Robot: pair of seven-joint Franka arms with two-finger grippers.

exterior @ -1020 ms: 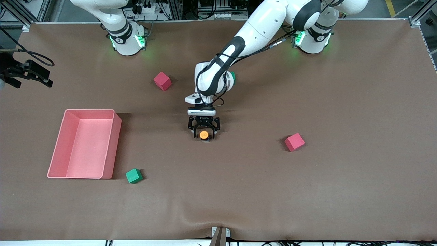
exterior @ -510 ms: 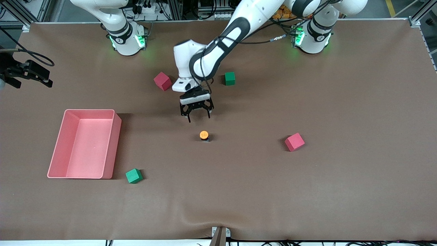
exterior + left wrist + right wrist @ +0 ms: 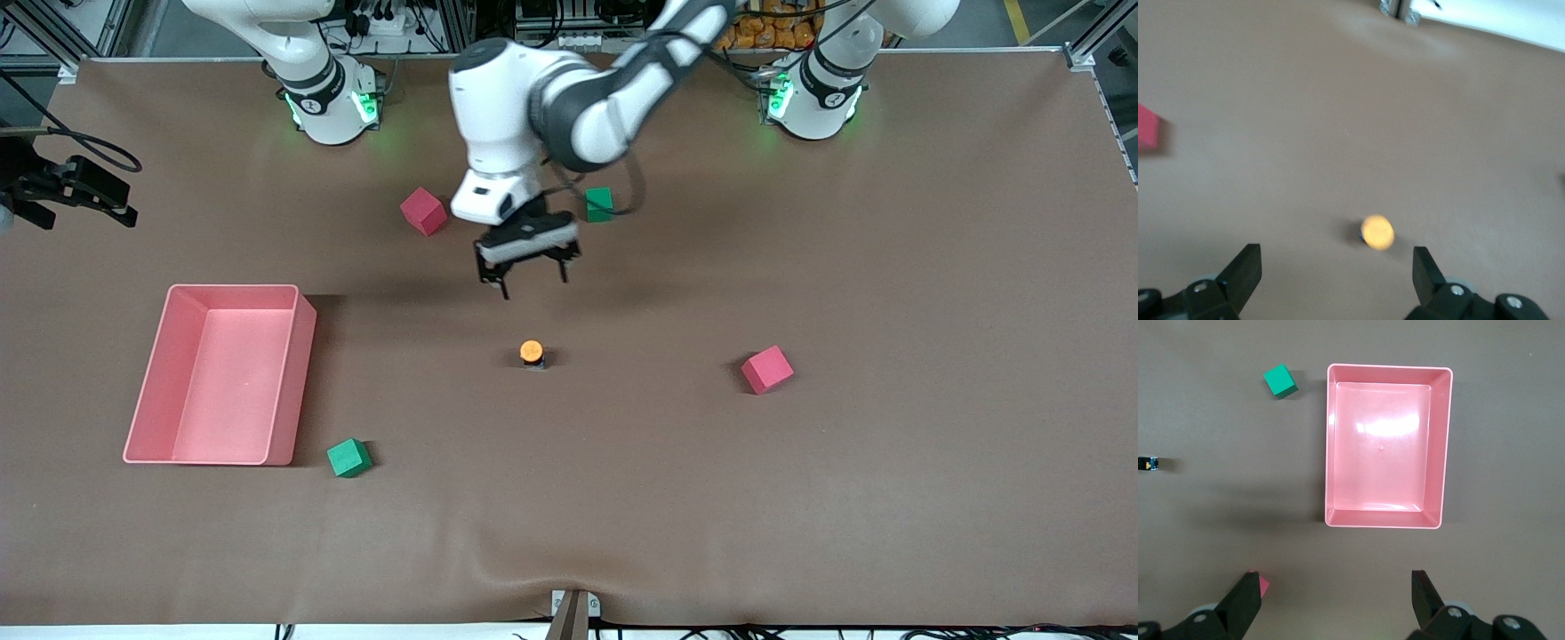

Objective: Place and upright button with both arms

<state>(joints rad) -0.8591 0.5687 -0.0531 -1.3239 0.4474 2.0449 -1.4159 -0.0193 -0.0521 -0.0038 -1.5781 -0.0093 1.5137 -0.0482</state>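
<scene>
While one button [image 3: 532,352] stands upright, four cubes lie scattered.

Even overhead light, blurred left wrist view

Left pincer [image 3: 1337,270] spread wide above table; orange-capped button [image 3: 1377,232] standing clear; red cube [image 3: 1147,127] at edge.

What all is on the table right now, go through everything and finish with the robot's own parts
Button: one, orange cap up on a black body, mid-table, untouched.
Red cubes: two; one toward the bases, one toward the left arm's end.
Green cubes: two; one beside the left arm's wrist, one by the tray's corner nearer the camera.
Tray: one, pink, toward the right arm's end.
Left end effector: open, over the cloth between the button and the bases.
Right end effector: open, above the tray area, waiting.
</scene>
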